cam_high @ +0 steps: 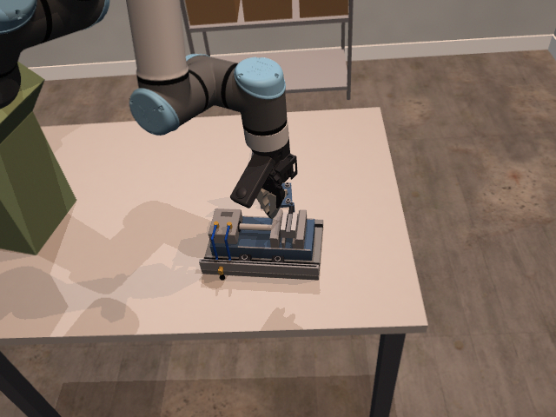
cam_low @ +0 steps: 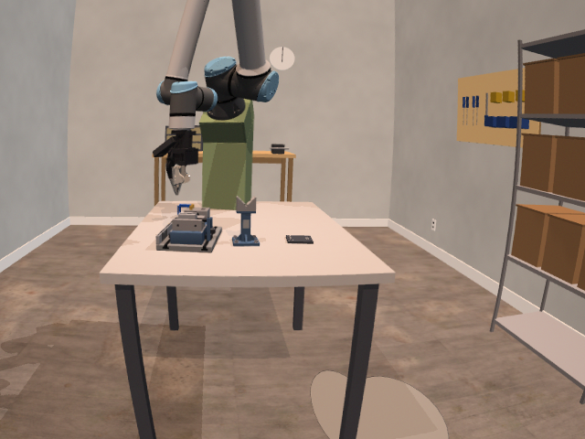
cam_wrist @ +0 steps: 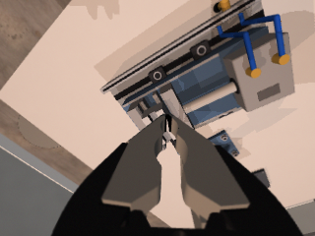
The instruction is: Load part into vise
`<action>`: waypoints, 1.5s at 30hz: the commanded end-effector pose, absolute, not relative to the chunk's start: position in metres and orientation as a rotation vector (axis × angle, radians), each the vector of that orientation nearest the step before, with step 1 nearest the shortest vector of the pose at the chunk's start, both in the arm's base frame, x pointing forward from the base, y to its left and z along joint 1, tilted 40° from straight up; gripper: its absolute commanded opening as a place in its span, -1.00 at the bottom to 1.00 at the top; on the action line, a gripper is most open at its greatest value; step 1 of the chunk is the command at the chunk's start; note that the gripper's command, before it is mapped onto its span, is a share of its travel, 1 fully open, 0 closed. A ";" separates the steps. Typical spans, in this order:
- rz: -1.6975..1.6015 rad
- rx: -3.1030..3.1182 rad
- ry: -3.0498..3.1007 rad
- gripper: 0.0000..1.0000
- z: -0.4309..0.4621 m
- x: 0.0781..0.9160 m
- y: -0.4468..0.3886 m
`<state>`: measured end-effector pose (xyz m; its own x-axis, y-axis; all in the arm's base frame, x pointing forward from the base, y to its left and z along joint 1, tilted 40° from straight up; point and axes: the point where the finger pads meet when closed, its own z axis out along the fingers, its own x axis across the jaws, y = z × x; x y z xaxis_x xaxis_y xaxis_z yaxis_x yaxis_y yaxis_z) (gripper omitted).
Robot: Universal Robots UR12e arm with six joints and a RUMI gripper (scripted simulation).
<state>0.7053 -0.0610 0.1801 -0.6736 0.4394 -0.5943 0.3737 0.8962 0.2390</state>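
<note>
The vise [cam_high: 262, 251] [cam_low: 187, 232] [cam_wrist: 197, 79] stands on the table with its jaws apart. A pale grey block, the part [cam_high: 290, 225], sits between the moving jaw [cam_high: 277, 224] and the fixed jaw [cam_high: 301, 222]; I cannot tell whether its slot faces up or whether it touches the fixed jaw. My gripper [cam_high: 270, 212] [cam_low: 176, 188] [cam_wrist: 166, 115] is shut and holds nothing. It hangs tilted above the vise, over the gap between the jaws. In the wrist view the fingers hide most of that gap.
The air cylinder [cam_high: 224, 228] [cam_wrist: 261, 81] with blue hoses sits at the vise's left end. The V-block [cam_low: 245, 219] stands beside the vise; its blue base [cam_high: 287, 195] [cam_wrist: 224, 143] shows behind the gripper. The dark infeed plate [cam_low: 299, 239] [cam_wrist: 261, 178] lies bare further along.
</note>
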 end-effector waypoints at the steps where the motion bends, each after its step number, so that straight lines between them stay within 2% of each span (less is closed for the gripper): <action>1: 0.056 0.368 2.420 -1.00 0.183 0.708 -0.063; 45: -0.439 -1.016 2.283 -1.00 0.198 0.724 -0.065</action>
<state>0.7233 -0.0656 0.1965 -0.5798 -0.6947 -0.4257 -0.5073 0.7167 -0.4785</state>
